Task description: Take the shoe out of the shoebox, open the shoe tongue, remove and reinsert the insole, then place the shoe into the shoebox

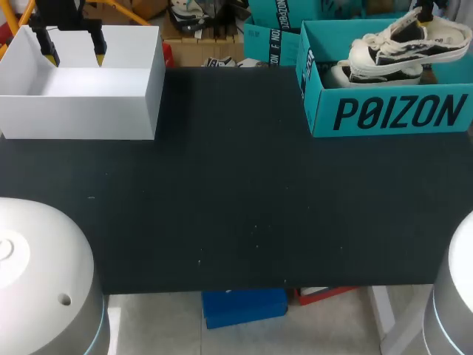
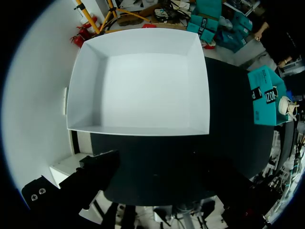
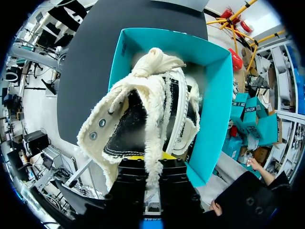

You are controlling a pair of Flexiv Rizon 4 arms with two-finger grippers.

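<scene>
The right arm's jaws are clamped on the side of the collar of the canvas sneaker (image 3: 143, 109). One yellow pad (image 3: 136, 157) is seen just under the frayed cream rim. The sneaker is held over the teal shoebox (image 1: 384, 111), nearly level, sole down and toe pointed at the shoebox wall that faces the white box (image 1: 81, 111). The sole is clear of the shoebox floor. The knotted laces (image 3: 155, 62) are bunched at the end of the shoe opening farthest from the grip.

The step in hand is judged to be the taking-out, under way. A straight upward lift is called for until the toe is well above the shoebox rim. A sideways pull before then would likely catch the toe on the wall and drag or tip the light cardboard. Only a thin edge of soft canvas is gripped, so the hanging shoe can be expected to swing, and a slow, steady lift is advised. The sneaker is best set sole-down on the black surface (image 1: 236, 207) in front of the shoebox, opening upward.

The left arm's jaws are apart and hold nothing. They are poised over the white box, well away from the shoebox.
</scene>
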